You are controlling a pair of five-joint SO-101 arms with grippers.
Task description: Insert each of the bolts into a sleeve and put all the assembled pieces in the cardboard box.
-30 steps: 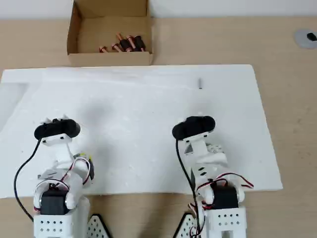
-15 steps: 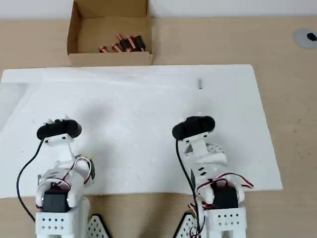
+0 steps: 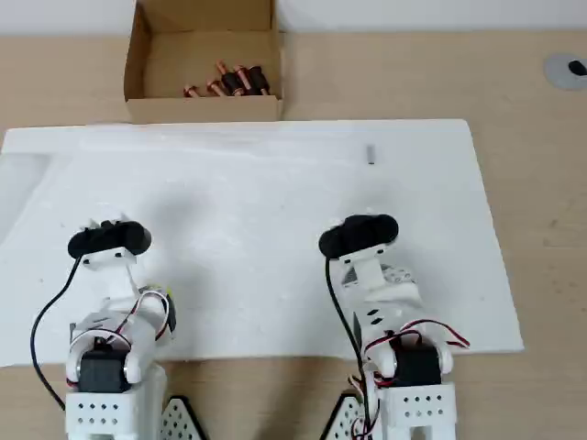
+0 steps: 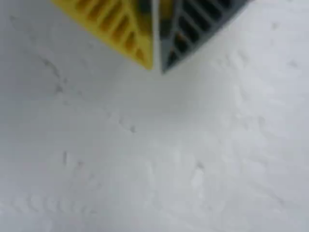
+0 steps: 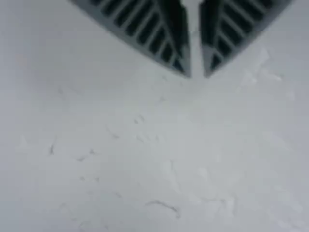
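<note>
A light wooden tabletop (image 3: 537, 183) fills the scene, its grain smooth and matte. Over most of the near half lies a broad white foam sheet (image 3: 257, 202), roughly rectangular. Its surface is pebbled and marked with small dents and fine scratches, seen close in both wrist views. A small dark grey mark (image 3: 371, 155) sits on the sheet toward its far edge, right of centre; what it is cannot be told. At the far right edge of the tabletop there is a round grey disc (image 3: 561, 71) with a dark spot.

The cardboard box (image 3: 202, 109) stands on the bare wood at the far left, just beyond the foam's far edge. It is open-topped, brown, with plain straight walls. Inside it, toward its near right corner, lie the assembled pieces (image 3: 234, 80) in a loose cluster: copper-coloured bolts pushed into short black sleeves.

The left arm (image 3: 108, 240), white plastic with a black camera block on top, stands over the near left part of the foam. Its left pincer (image 4: 156, 65) points down at the sheet, with one yellow ribbed finger (image 4: 116, 24) and one dark grey ribbed finger (image 4: 198, 24) pressed tip to tip, nothing between them.

The right arm (image 3: 358, 236) stands over the near centre-right of the foam. Its right pincer (image 5: 195, 72) has two grey ribbed fingers (image 5: 145, 29) drawn together to a thin slit, gripping nothing.
</note>
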